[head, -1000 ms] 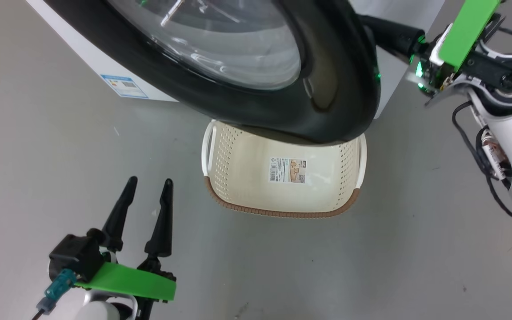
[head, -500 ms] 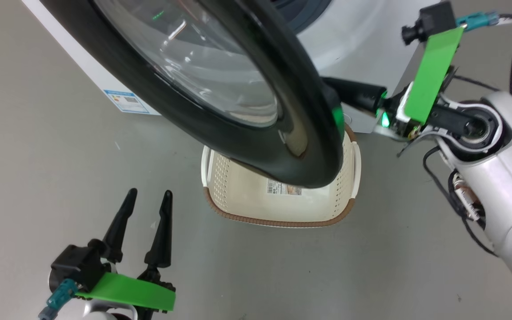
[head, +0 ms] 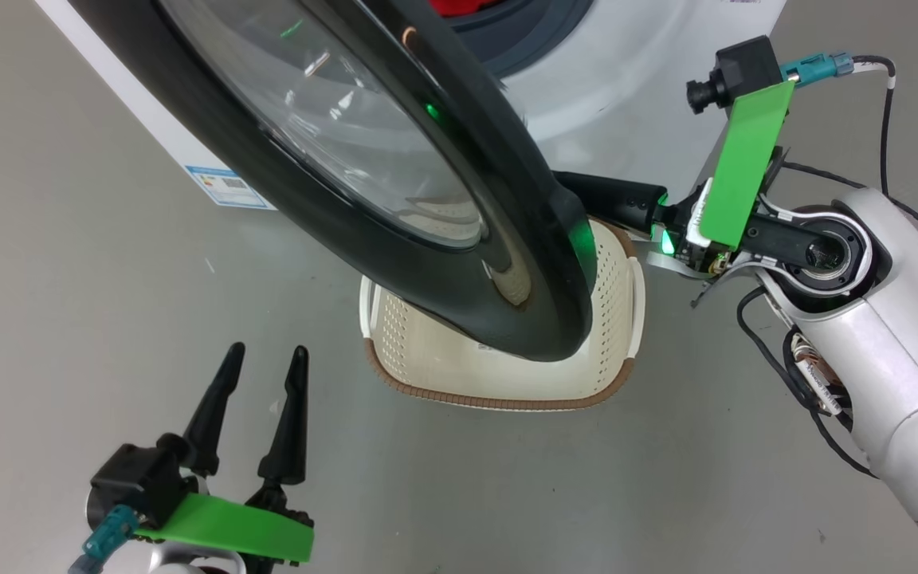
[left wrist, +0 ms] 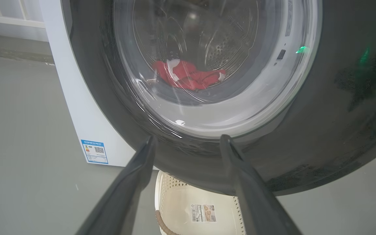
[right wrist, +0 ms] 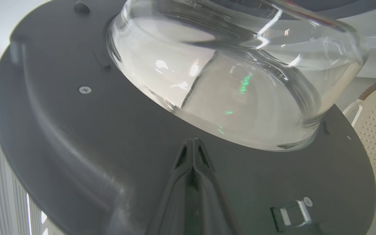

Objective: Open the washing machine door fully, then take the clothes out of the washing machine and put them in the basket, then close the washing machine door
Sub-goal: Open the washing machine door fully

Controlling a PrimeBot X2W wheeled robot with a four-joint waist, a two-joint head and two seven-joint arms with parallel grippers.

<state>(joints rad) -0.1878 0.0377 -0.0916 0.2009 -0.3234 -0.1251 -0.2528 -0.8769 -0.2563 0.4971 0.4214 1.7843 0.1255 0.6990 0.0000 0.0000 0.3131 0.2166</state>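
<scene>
Door: the large round washing machine door with a glossy black rim and bulging clear glass window (head: pixel 347 159) stands partly open, swung out from the big white front-loading washing machine (head: pixel 626 104). Its lower edge hangs over the basket.

Basket: the small cream perforated plastic basket with a brown woven-look rim (head: pixel 614 279) sits on the grey floor (head: pixel 68 279) just in front of the machine. Its near half shows below the door, and I see nothing in that part but a sticker on the bottom.

Clothes: the red garments with white trim (left wrist: pixel 188 76) lie low in the steel drum, seen through the door glass in the left wrist view.

Right claw (right wrist: pixel 193 143): I read the two dark fingers as pressed together with nothing between them. The tips point at the door's dark inner face just below the glass bowl. I cannot tell whether they touch it.

Left claw (head: pixel 268 351): fingers spread wide and empty, high above the floor, well apart from the basket and pointing toward the door.

A small blue label (head: pixel 228 187) marks the machine's lower corner.
</scene>
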